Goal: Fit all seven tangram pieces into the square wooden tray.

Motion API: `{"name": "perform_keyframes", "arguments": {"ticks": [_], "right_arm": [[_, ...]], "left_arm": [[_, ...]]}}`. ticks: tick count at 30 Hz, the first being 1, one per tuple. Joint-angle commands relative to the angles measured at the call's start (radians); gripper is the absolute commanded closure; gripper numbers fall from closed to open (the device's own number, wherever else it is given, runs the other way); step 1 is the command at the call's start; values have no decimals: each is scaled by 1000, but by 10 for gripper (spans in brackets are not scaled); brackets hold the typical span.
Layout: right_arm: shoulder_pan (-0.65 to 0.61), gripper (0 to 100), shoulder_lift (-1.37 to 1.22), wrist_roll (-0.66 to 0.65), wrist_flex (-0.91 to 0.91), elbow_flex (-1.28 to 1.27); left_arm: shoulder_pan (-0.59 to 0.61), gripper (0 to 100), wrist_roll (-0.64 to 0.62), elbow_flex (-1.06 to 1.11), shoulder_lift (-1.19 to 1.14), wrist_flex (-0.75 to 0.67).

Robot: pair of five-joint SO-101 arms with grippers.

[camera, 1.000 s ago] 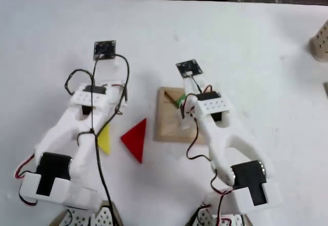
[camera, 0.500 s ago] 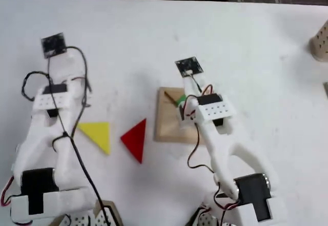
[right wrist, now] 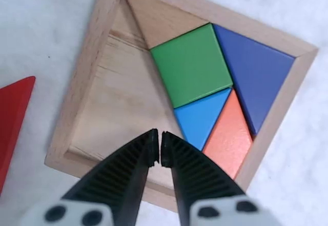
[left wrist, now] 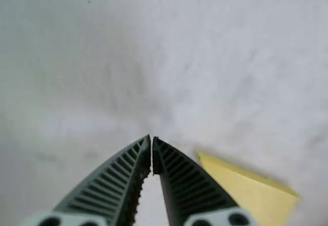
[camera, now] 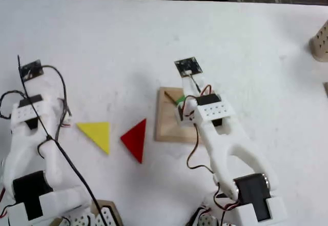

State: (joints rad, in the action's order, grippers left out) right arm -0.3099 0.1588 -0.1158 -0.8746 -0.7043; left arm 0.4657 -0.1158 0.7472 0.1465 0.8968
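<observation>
Open the shut left pincer (left wrist: 152,141) wide, pinch the yellow triangle (camera: 97,132) flat, lift right toward the tray (right wrist: 81,77).

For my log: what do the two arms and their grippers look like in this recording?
The left arm and right arm are white plastic with black motor blocks, loose black and red cables, and a small black square board at each wrist. The left gripper and right gripper have dark, tapered, ribbed fingers with toothed inner edges.
</observation>
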Motion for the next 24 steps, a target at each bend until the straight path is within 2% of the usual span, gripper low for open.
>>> {"name": "perform_keyframes", "arguments": {"ticks": [1, 7, 15, 20, 24], "right_arm": [[-41, 981, 38, 9, -8, -6], [-56, 981, 77, 9, -5, -28], [-53, 981, 165, 9, -1, -78], [-54, 981, 216, 9, 91, -157], [-90, 981, 251, 9, 101, -186]], "left_arm": [[-4, 977, 20, 41, 41, -109], [-19, 977, 120, 92, 44, -192], [-15, 977, 127, 98, 42, -173], [-19, 977, 236, 110, 48, -149], [-21, 977, 252, 109, 48, -138]]}}
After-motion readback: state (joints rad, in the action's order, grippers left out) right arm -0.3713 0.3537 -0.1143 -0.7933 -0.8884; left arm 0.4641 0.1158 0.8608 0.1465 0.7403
